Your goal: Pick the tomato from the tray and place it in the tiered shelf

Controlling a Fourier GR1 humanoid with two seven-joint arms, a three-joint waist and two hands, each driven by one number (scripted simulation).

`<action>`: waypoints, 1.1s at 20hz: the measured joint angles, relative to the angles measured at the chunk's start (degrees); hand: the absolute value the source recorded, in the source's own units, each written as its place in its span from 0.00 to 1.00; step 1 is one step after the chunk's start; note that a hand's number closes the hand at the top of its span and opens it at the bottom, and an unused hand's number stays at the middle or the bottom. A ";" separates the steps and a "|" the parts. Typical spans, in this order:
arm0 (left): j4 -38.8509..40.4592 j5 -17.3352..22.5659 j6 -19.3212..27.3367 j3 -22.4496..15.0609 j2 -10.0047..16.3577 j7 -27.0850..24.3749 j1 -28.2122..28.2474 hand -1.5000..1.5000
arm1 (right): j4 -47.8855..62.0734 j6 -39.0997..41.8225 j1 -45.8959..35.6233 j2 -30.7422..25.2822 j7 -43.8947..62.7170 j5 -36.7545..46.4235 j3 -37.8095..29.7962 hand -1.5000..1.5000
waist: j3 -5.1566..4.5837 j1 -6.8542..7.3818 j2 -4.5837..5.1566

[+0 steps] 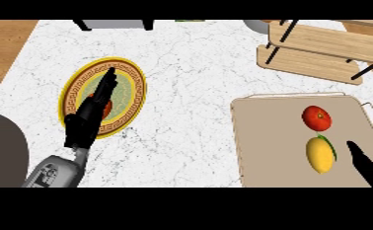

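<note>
Lying on the tray (270, 140), the tomato (317, 118) was near, ahead of the straight, released fingertip of the right hand (358, 157), probably ready for approach; the left hand (87, 118) kept relaxed fingers over the plate (131, 91), well apart.

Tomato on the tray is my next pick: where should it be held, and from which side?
Probably best to take the tomato round its widest middle, coming down from above with the right hand. It is round with no handle, and the yellow fruit lies just nearside of it, so set the fingers on its free side flanks.
</note>
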 measured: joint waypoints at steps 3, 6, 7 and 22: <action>0.24 -0.19 -0.63 0.20 -0.28 1.09 -1.54 0.50 | -3.38 -0.21 2.12 -3.80 10.31 6.34 3.92 0.00 | -0.07 0.71 0.12; 1.12 -0.48 -0.85 0.08 -1.09 0.88 -2.02 0.50 | -6.48 1.61 4.14 -7.85 21.32 11.86 5.96 0.00 | -0.19 1.19 0.26; 1.07 -0.78 -0.73 -0.18 -1.46 0.91 -2.30 0.50 | -6.97 2.59 4.31 -9.19 24.97 13.57 6.51 0.00 | -0.21 1.40 0.31; 1.39 -1.98 -1.75 -0.70 -2.60 1.26 -3.08 0.50 | -17.23 31.74 -4.28 -25.63 71.09 30.91 14.59 0.00 | -0.22 3.19 0.39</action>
